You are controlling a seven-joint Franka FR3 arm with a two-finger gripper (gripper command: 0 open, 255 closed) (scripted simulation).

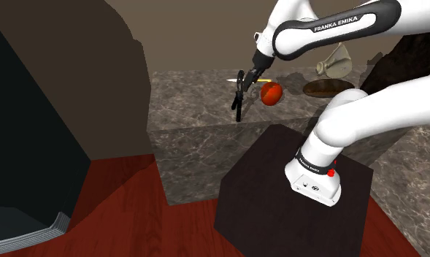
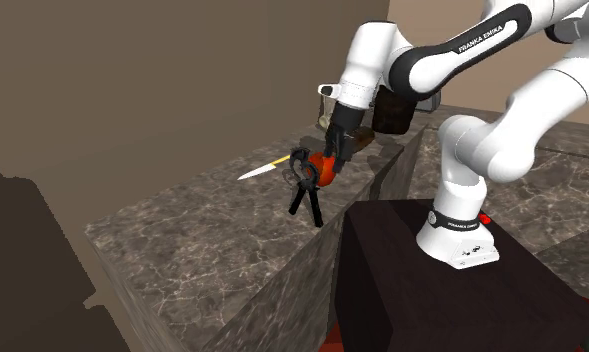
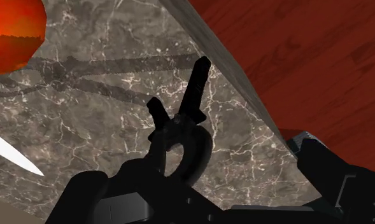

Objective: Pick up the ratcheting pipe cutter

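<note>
The marbled counter [image 1: 191, 102] lies below my gripper [image 1: 244, 78] (red wood floor shows past its edge). The fingers are open at the head of the black cutter [image 1: 238, 102], which stands on the counter with its handles pointing down at the stone. A red-orange ball [image 1: 271, 92] sits on the counter just beside the gripper, and a white-bladed knife [image 2: 260, 169] lies near it too.
</note>
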